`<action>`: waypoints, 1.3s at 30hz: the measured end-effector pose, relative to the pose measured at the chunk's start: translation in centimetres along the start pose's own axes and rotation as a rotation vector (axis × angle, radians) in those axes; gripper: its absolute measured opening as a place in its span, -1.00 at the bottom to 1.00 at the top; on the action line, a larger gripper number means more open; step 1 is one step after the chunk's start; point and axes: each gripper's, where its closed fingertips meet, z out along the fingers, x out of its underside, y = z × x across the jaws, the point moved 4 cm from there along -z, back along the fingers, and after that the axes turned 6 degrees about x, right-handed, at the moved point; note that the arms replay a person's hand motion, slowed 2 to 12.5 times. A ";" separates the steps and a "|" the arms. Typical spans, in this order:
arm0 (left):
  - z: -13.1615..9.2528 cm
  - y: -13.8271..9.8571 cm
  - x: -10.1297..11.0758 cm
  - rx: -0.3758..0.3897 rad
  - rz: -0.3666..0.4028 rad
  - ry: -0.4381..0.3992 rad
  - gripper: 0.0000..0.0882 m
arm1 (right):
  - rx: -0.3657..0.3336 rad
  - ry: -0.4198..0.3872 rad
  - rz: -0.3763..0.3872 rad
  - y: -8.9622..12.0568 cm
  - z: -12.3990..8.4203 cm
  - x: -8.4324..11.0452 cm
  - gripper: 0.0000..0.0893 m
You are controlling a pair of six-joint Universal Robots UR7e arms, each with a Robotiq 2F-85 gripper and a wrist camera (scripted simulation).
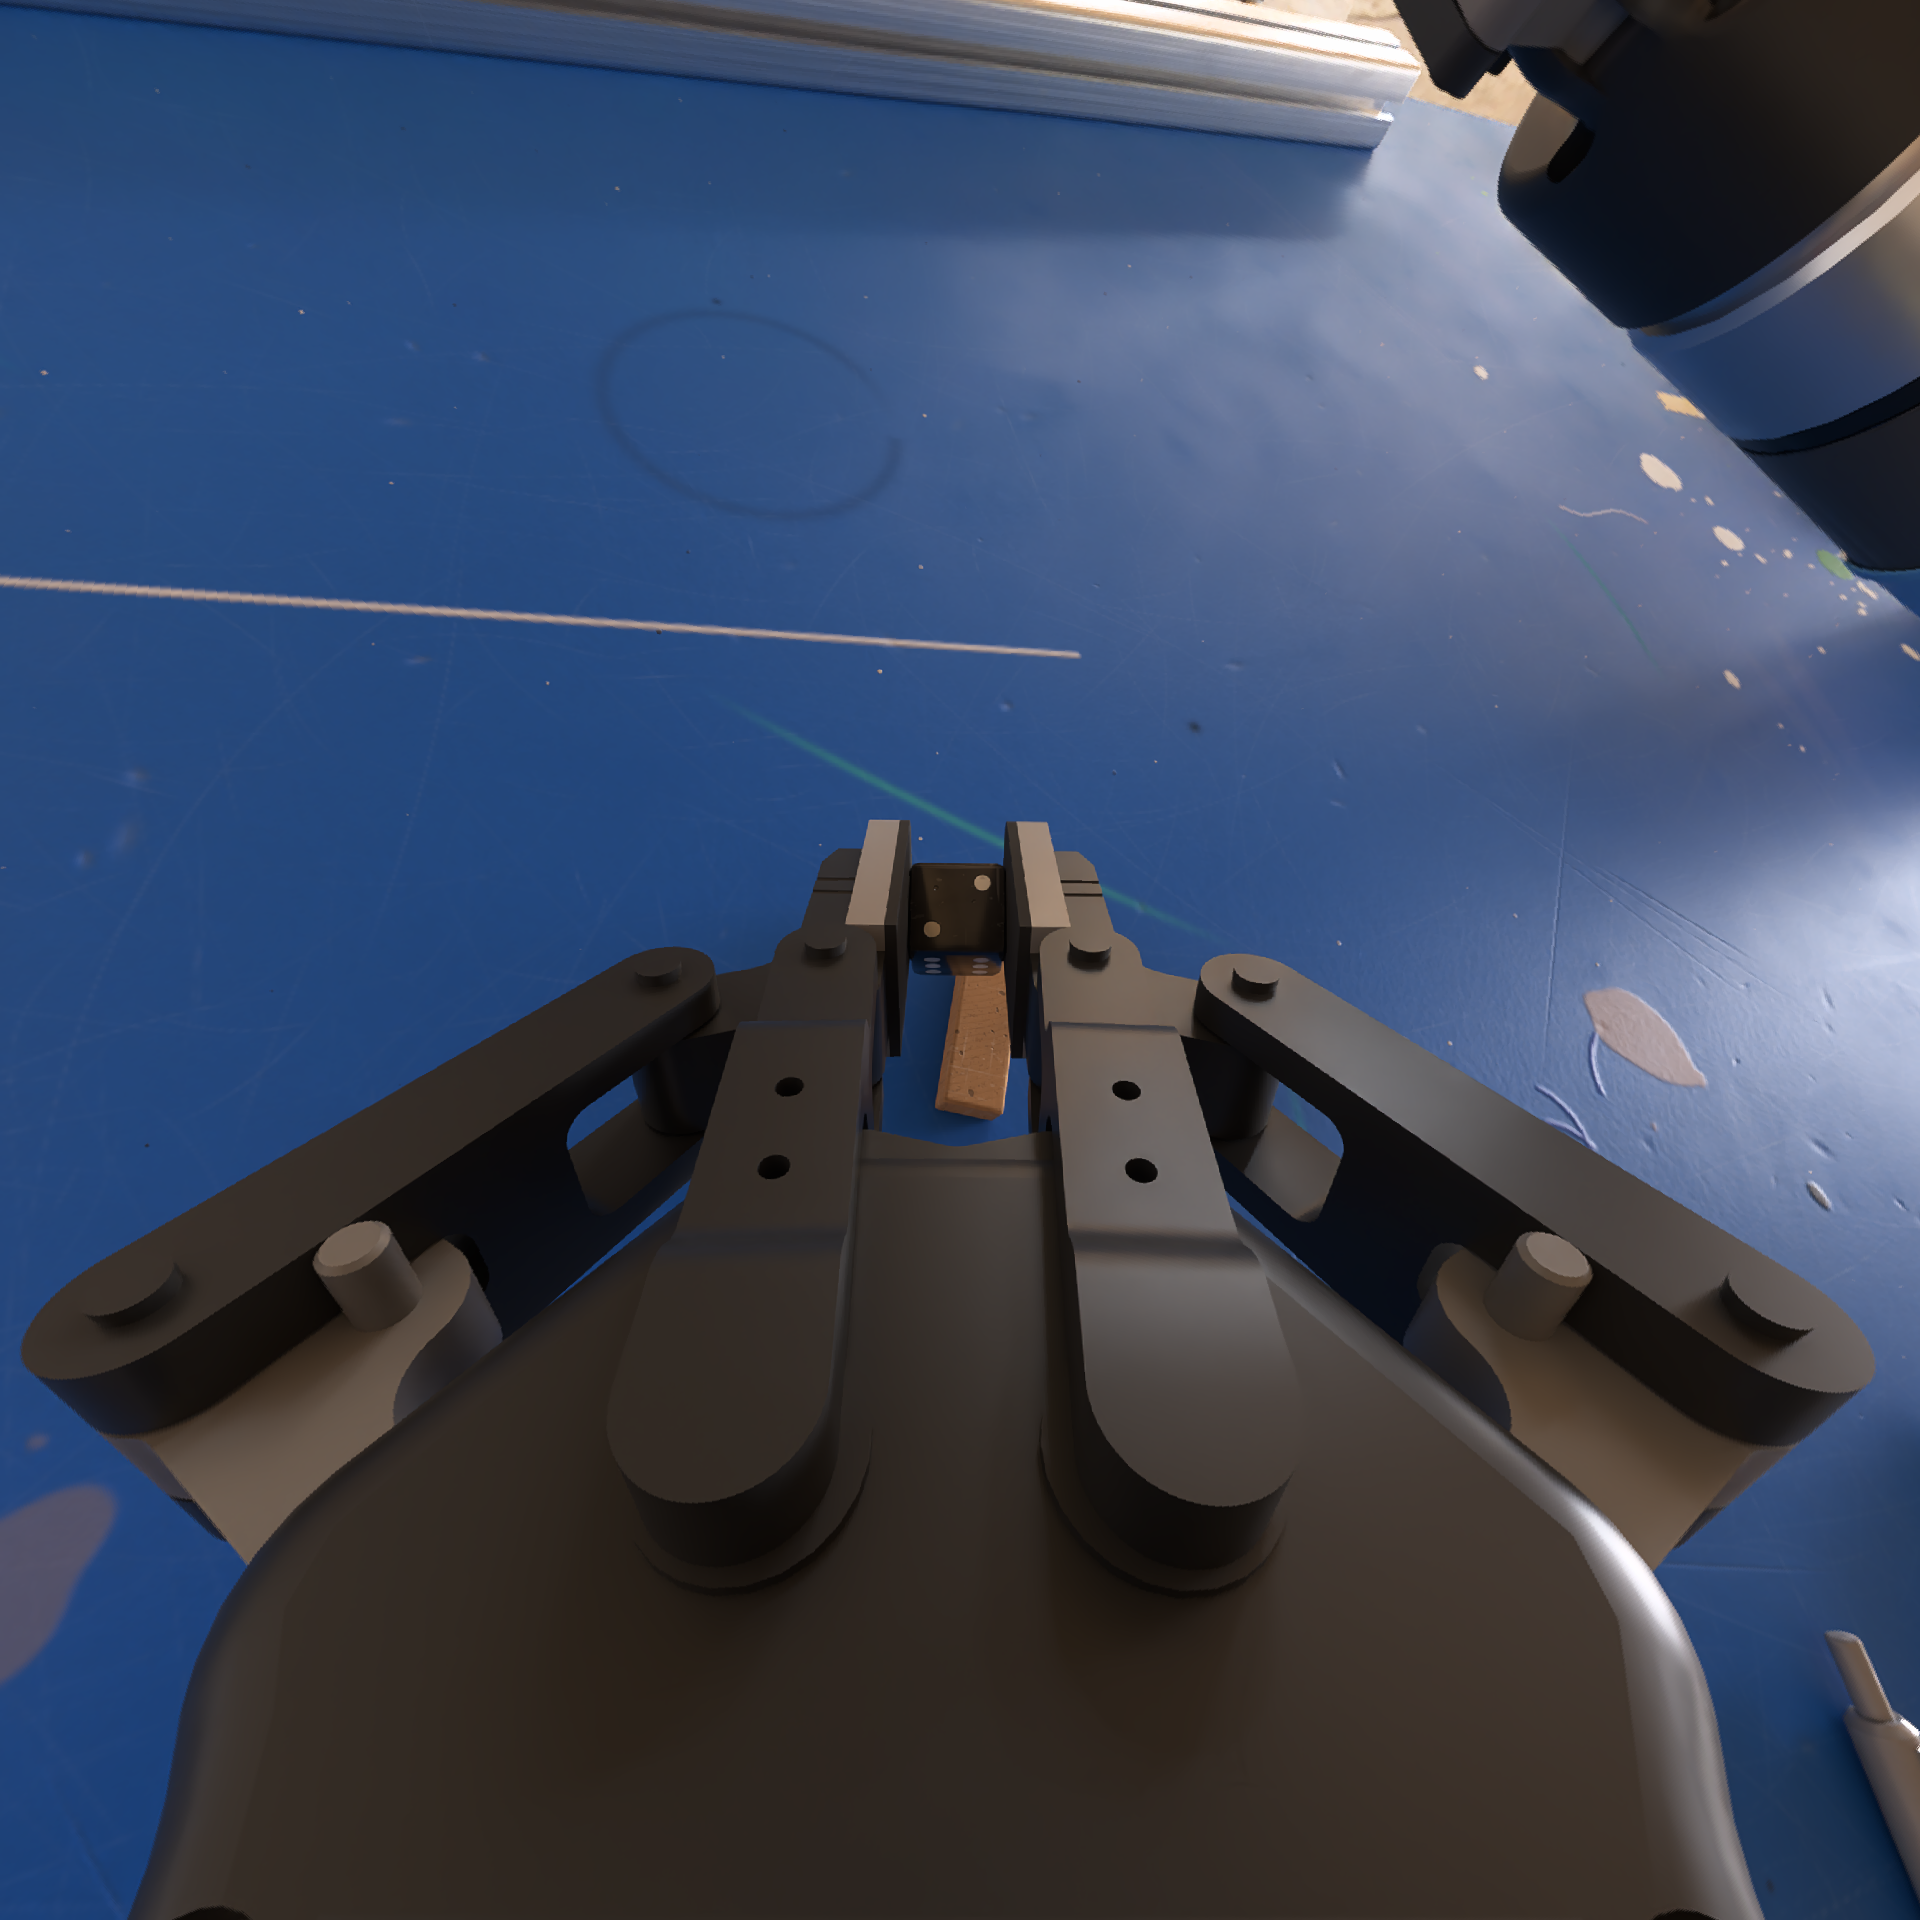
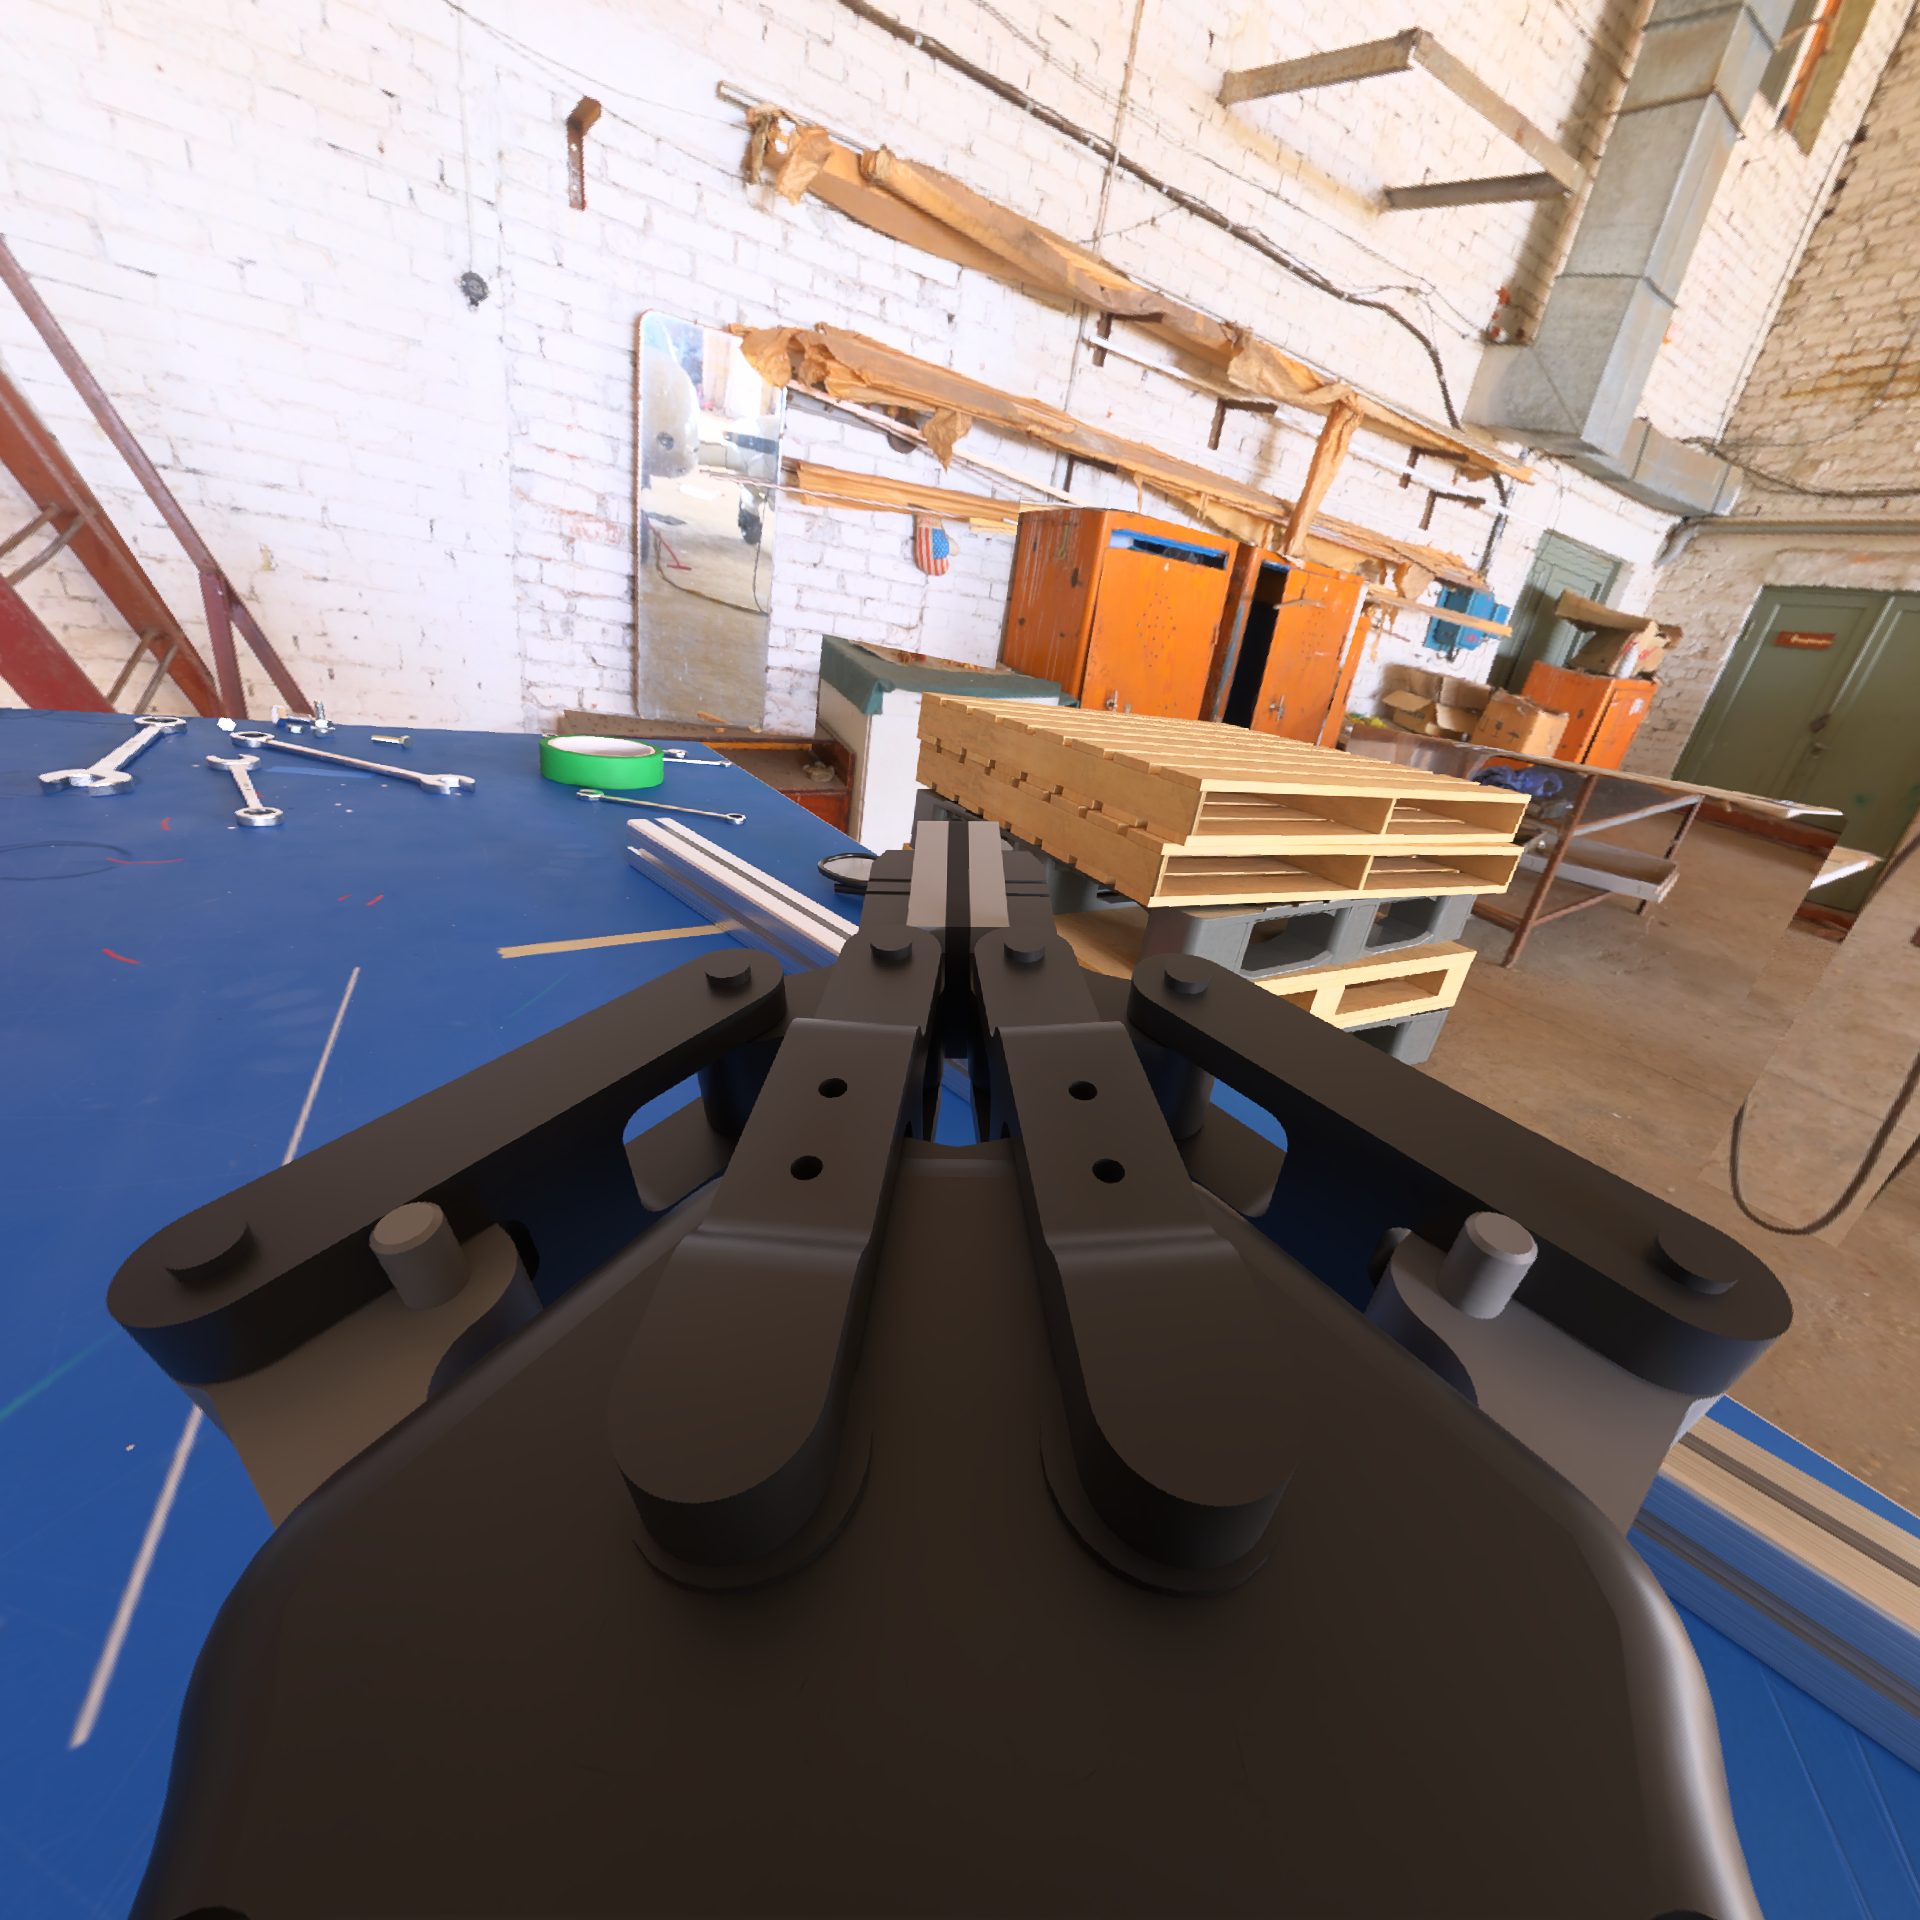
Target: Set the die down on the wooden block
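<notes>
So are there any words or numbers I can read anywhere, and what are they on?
The red sign on the green door: too small and blurred to read.
The die: only pale dots, no written numbers.
Nothing else in either view carries writing that can be read.

The matt dark-grey left gripper has smooth paler pads pressed against a dark die with pale pips, which looks hard and slightly glossy. Below it lies a tan speckled wooden block, its grain rough. The scuffed blue table surface carries scratches and pale paint flecks. Chrome wrenches shine beside a glossy green tape roll and a brushed aluminium rail.
</notes>
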 end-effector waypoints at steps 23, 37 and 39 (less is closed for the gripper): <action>0.6 -0.6 0.4 -0.061 0.213 0.121 -0.64 | -0.014 0.007 -0.022 0.5 0.1 0.1 -1.00; 0.5 -0.7 0.4 -0.075 0.243 0.126 -0.64 | -0.016 0.007 -0.024 0.6 0.1 0.1 -1.00; 0.5 -0.7 0.5 -0.076 0.243 0.127 -0.64 | -0.016 0.007 -0.023 0.5 0.1 0.1 -1.00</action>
